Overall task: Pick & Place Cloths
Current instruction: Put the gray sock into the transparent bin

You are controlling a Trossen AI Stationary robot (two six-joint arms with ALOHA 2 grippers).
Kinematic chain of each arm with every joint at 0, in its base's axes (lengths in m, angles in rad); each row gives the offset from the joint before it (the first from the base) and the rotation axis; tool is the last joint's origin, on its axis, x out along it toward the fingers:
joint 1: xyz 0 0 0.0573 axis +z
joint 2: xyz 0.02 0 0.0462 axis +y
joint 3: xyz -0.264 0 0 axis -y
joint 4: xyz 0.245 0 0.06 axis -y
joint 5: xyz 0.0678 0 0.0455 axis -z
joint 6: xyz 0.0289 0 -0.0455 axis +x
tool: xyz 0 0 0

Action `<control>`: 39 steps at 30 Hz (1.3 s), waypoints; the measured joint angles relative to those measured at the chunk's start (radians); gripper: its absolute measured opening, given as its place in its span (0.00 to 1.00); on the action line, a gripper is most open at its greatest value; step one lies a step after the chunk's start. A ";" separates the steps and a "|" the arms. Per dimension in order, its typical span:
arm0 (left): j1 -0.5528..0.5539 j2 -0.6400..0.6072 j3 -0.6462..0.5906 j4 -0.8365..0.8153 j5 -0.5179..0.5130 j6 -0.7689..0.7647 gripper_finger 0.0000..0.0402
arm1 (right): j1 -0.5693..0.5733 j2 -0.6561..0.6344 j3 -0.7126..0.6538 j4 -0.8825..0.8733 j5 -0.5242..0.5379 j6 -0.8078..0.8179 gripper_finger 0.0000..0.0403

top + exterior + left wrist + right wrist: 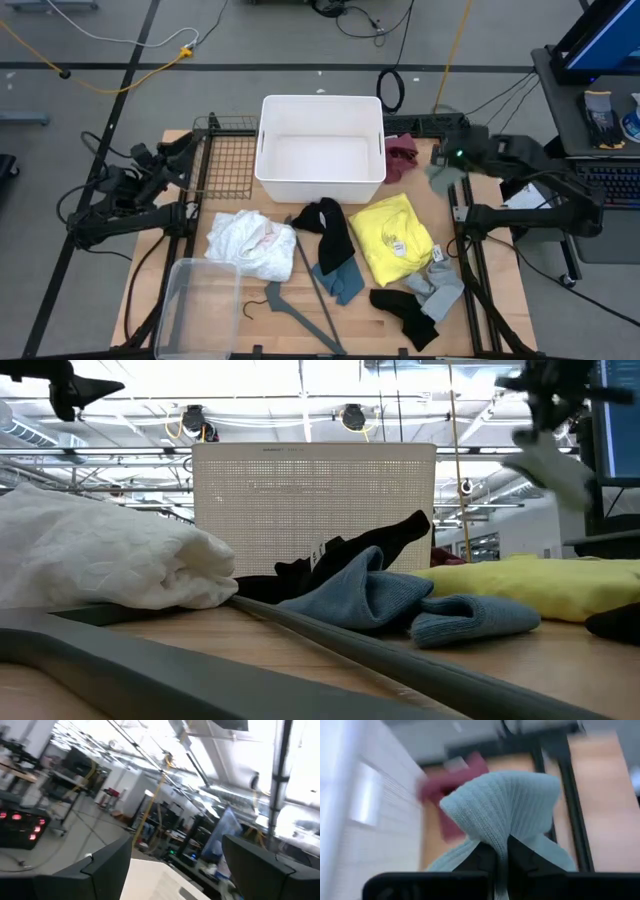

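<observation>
Grey ribbed cloth (pixel 505 810) fills the right wrist view, pinched tight between the right gripper's (pixel 502 852) jaws. It hangs down in a loose fold. From above, that gripper (pixel 447 165) is up in the air by the right edge of the desk (pixel 500 300), just past the right side of the white bin (pixel 320 148). The maroon cloth (pixel 403 158) lies on the desk between the bin and the gripper.

My guess is the grey cloth should go in the bin next. The bin lies to the left of the jaws, so the right arm only has to swing that way and let go. It is much nearer to the bin's right wall than the left arm is.

The left gripper (pixel 150 165) waits off the left side of the desk, jaws spread wide and holding nothing.

Other cloths lie in front of the bin: the white cloth (pixel 248 243), the black cloth (pixel 330 228), the teal-blue cloth (pixel 340 280) and the yellow cloth (pixel 392 235). A grey hanger (pixel 300 310) lies near them.
</observation>
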 joint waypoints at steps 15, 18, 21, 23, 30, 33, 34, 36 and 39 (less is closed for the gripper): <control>0.000 0.391 0.000 0.360 0.183 0.017 0.78 | 0.001 0.067 0.047 1.243 -0.624 -0.596 0.01; -0.001 0.512 0.000 0.508 0.233 0.035 0.78 | 0.013 0.120 0.047 1.280 -0.712 -0.594 0.01; -0.010 0.624 0.005 0.625 0.276 0.057 0.78 | 0.037 0.177 0.046 1.288 -0.744 -0.610 0.01; -0.028 0.691 0.037 0.634 0.281 0.073 0.78 | 0.052 0.217 0.046 1.309 -0.770 -0.616 0.01; -0.134 0.905 0.295 0.423 0.218 0.252 0.78 | 0.096 0.338 0.046 1.496 -0.891 -0.605 0.01; -0.176 0.988 0.410 0.323 0.146 0.325 0.78 | 0.113 0.367 0.046 1.538 -0.898 -0.591 0.01; -0.188 1.014 0.447 0.305 0.133 0.346 0.78 | 0.118 0.374 0.046 1.545 -0.898 -0.591 0.01; -0.209 1.064 0.508 0.280 0.118 0.387 0.78 | 0.127 0.388 0.046 1.559 -0.898 -0.593 0.01; -0.236 1.137 0.580 0.278 0.115 0.439 0.78 | 0.140 0.408 0.046 1.559 -0.892 -0.617 0.01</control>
